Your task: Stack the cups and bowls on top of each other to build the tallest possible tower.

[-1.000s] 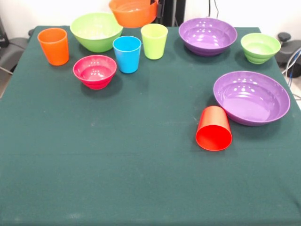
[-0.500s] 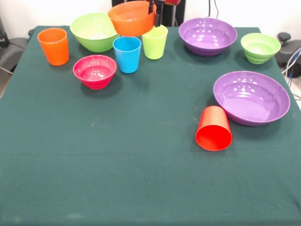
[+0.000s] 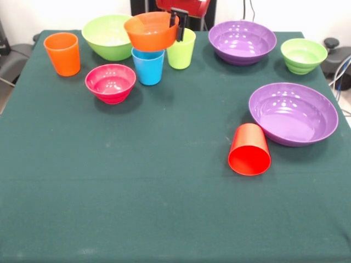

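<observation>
Spread with a dark green cloth (image 3: 137, 208) across the whole table, mostly bare toward the near edge. Largest on it: a purple bowl (image 3: 293, 113) at the right, upright, with a second purple bowl (image 3: 242, 41) farther back. Tipped on its side just beside the nearer one, mouth facing the camera: a red cup (image 3: 249, 149), close to touching that bowl's rim, though contact cannot be told. Far back at left, a large lime green bowl (image 3: 107, 36), its right side covered by an orange bowl (image 3: 150, 32) held tilted in the air. Clamped on the orange bowl's right rim: the gripper (image 3: 178, 24), dark fingers (image 3: 179, 30) closed on the wall, one inside and one outside as far as can be made out; the arm above cut off by the top edge. Directly below the orange bowl in this view, a sky blue cup (image 3: 148, 66), its rim partly hidden behind it; whether they touch cannot be told. Just right of that, a lime green cup (image 3: 181, 50), partly hidden by the gripper. Nearer at left, a pink bowl (image 3: 110, 82); behind it, an orange cup (image 3: 62, 53). Far right, a small green bowl (image 3: 303, 55).
</observation>
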### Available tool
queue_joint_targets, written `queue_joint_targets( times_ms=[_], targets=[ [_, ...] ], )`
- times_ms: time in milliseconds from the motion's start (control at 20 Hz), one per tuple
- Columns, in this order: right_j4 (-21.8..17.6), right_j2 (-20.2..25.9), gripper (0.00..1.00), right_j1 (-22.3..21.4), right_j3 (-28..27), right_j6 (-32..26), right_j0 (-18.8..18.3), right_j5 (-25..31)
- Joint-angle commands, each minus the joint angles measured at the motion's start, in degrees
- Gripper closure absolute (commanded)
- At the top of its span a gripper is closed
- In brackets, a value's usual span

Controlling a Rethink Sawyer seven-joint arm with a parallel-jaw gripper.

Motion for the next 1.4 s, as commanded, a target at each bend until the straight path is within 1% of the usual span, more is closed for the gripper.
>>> queue_joint_targets(
  times_ms=[50,150,300,500,650,1050,1400],
  targets=[
    [1.8,3.0,1.0,2.4,3.0,10.8,1.3,-2.8],
    [1.8,3.2,1.0,1.5,3.7,10.8,1.1,-2.1],
    [2.2,3.8,1.0,-1.0,5.3,10.6,0.7,0.5],
    [3.1,4.6,1.0,-3.0,7.6,10.9,0.4,2.0],
    [3.4,4.2,1.0,-2.8,7.5,11.2,0.9,2.0],
    [4.5,4.7,1.0,-0.9,7.9,11.8,1.4,-1.1],
    [4.7,4.7,1.0,0.5,7.4,12.0,1.6,-2.8]
  ],
)
